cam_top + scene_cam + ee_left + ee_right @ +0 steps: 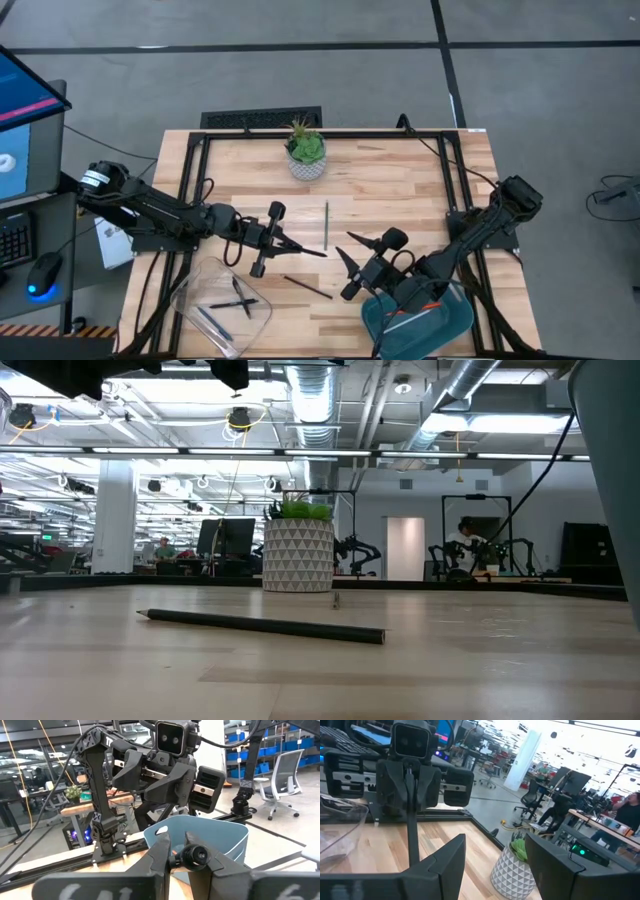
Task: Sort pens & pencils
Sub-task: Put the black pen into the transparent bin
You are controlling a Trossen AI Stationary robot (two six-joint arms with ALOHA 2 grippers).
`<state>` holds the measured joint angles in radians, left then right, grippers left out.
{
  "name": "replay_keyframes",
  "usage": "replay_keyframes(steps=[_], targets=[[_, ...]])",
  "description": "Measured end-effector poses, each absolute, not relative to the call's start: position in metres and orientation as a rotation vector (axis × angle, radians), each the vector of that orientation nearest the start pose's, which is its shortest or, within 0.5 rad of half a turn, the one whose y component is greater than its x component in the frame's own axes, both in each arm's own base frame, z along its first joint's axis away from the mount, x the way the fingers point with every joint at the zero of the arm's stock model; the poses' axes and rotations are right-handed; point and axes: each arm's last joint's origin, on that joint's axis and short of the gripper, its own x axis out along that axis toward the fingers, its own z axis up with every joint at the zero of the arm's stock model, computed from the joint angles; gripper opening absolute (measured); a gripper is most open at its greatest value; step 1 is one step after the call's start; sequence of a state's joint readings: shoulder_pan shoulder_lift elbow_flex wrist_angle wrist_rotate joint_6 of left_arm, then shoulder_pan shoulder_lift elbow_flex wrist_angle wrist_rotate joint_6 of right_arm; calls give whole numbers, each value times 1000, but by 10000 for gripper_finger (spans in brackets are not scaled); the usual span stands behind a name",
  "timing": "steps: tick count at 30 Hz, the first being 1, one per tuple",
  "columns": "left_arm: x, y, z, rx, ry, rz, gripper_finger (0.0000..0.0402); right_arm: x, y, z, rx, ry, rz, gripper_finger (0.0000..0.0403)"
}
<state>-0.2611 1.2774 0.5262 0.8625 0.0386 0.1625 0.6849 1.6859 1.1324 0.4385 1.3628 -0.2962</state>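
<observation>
Pens & pencils: thin dark stick (pixel 306 287) lying flat, grey-green one (pixel 326 225) nearby.

The contents of the blue bin (pixel 425 318) are largely covered by the right arm in the high view. The low view shows neither gripper's fingers. In the left wrist view, the held pen (pixel 195 855) appears end-on between the fingers (pixel 159 851); its length and colour cannot be determined.
</observation>
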Motion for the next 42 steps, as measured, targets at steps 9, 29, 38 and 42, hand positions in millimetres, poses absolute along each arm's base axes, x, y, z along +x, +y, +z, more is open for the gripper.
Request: replay_keyframes(steps=[9, 29, 38, 42], targets=[[251, -69, 243, 138, -130, -302, 27, 299, 208, 277, -392, 170, -663, 228], [247, -76, 241, 3, -84, -582, 27, 299, 208, 277, -391, 169, -663, 228], [245, -82, 238, -49, -34, -640, 27, 299, 208, 277, -390, 169, -663, 228], [243, -88, 237, -62, -25, -664, 27, 299, 208, 277, -390, 169, -663, 228]])
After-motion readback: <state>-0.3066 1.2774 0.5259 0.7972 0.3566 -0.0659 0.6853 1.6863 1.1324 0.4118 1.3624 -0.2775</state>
